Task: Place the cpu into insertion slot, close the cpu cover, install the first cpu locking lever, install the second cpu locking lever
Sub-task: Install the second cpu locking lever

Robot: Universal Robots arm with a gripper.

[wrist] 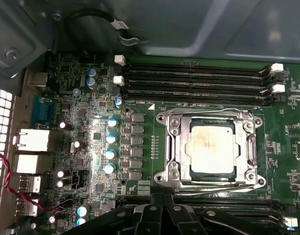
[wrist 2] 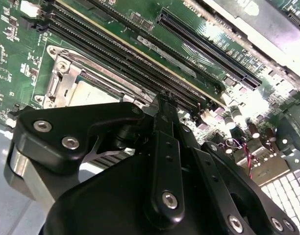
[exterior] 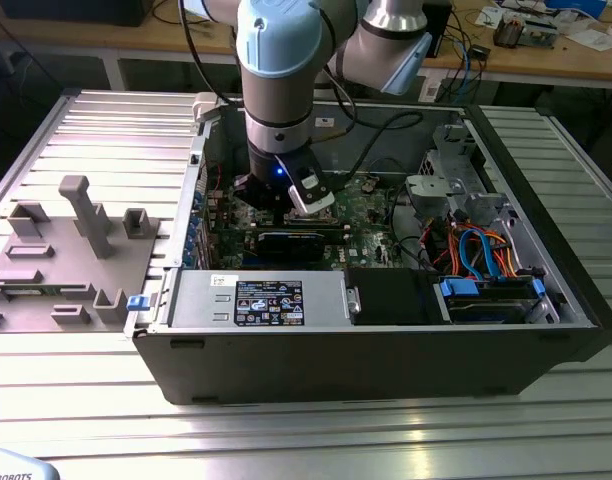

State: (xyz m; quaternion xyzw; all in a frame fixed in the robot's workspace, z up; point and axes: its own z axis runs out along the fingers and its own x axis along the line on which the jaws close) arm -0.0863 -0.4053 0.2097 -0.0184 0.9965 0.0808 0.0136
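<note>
We have the arm reaching down into the open computer case (exterior: 546, 330), which lies on its side on the ribbed metal worktop (exterior: 316, 440). In the first wrist view the cpu (wrist: 212, 148) already sits in its socket on the green motherboard (wrist: 145, 161), pale square face up. The cpu cover (wrist: 175, 147) lies flat around it as a silvery frame, the chip showing through its open centre. Thin metal bars run along the frame's edges, but we cannot tell whether the locking levers are hooked home or merely lying beside the frame.

Our end effector (wrist 2: 162, 105) hangs just above the board, next to the socket (wrist 2: 66, 83) and close to the rows of memory slots (wrist 2: 140, 54). Its black fingers meet at a narrow tip with no gap that we can see between them, and nothing is pinched there.

What worries us here is the crowding. The tip is near the memory slots and the small capacitors (wrist: 111, 147) around the socket, so a sideways slip could scrape them. Pressing down off the lever would load the cover or the chip itself and could bend pins below. If a lever is not caught under its hook, it may spring up and leave the cover loose.
</note>
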